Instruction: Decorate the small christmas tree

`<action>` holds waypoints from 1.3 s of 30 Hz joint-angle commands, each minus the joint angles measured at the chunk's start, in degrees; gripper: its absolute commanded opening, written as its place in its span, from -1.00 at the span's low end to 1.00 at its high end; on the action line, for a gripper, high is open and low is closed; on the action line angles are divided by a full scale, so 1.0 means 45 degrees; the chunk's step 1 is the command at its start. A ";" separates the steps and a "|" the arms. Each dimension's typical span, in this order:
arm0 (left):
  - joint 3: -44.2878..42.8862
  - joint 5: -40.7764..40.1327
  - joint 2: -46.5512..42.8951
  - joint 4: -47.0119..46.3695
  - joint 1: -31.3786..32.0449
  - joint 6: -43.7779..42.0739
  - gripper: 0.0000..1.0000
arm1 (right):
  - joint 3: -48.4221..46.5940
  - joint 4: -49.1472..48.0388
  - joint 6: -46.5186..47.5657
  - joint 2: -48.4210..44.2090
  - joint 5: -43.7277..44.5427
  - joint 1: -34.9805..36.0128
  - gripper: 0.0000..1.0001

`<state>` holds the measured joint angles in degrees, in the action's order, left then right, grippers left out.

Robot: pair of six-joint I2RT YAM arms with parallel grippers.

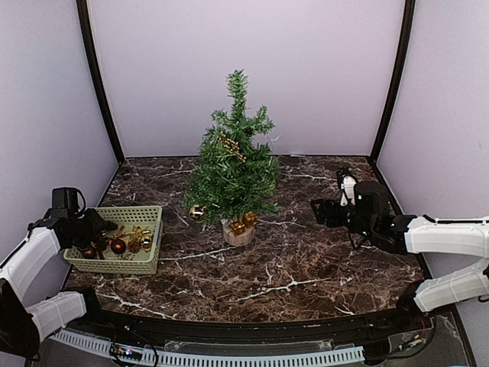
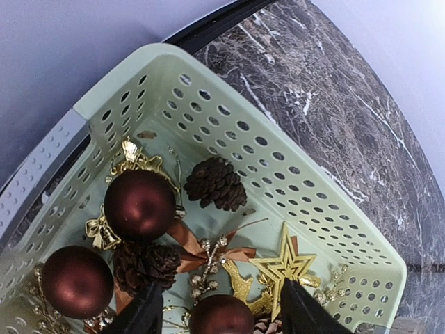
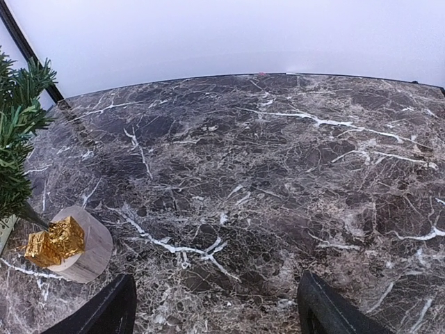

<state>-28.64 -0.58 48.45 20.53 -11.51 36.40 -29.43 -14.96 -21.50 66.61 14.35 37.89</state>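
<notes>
1. My left gripper (image 2: 222, 292) hangs down into the basket (image 2: 229, 83) at the near left corner of the table (image 3: 278, 174), because the spare ornaments lie there.
2. Its jaws are partly open and still short of a brown ball (image 2: 221, 316). It holds nothing yet.
3. I judge this ball to be the pick. It sits free beyond my fingers, while the gold star (image 2: 284, 268) just beside it lies tangled with ribbon.
4. The tree (image 1: 233, 164) stands upright in the middle of the table on its wooden stump (image 3: 87, 243), well apart from the basket. That lets either arm reach its branches.
5. It already carries a gold ball (image 1: 197, 212) low on its left side, and gold boxes (image 3: 55, 242) rest on the stump.
6. My right gripper (image 3: 219, 316) hovers wide open and empty over bare marble to the right of the tree. I judge it is parked there to stay clear of the tree while the left arm picks.
</notes>
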 commanded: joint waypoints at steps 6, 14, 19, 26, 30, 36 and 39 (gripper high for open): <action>0.0553 0.2345 0.0638 -0.0239 0.0170 -0.0758 0.06 | 0.0037 -0.0520 0.0055 0.0234 -0.0504 -0.0370 0.61; 0.0334 0.1938 0.2298 -0.0031 0.0843 -0.0800 0.33 | -0.0306 -0.0545 -0.0033 0.0577 -0.0845 -0.0385 0.59; 0.0445 0.1490 0.2684 -0.0265 0.0840 -0.0843 0.48 | -0.0116 -0.0445 -0.0095 0.0218 -0.0656 -0.0378 0.60; 0.0556 0.2016 0.3363 -0.0440 0.0848 -0.0819 0.42 | 0.0099 -0.0381 -0.0261 0.0047 -0.0526 -0.0384 0.60; 0.0778 0.2116 0.3377 -0.0588 0.0850 -0.0703 0.27 | 0.0132 -0.0425 -0.0282 -0.0034 -0.0457 -0.0380 0.60; 0.0998 0.2470 0.3371 -0.0642 0.0862 -0.0492 0.11 | 0.0239 -0.0430 -0.0282 -0.0243 -0.0276 -0.0402 0.60; 0.0853 0.2394 0.2990 -0.0439 0.0859 -0.0484 0.07 | 0.0274 -0.0370 -0.0301 -0.0409 -0.0252 -0.0393 0.60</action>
<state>-25.26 9.58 63.81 17.74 -7.81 33.71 -28.91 -15.18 -22.02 66.46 12.05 36.58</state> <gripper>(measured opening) 0.548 0.801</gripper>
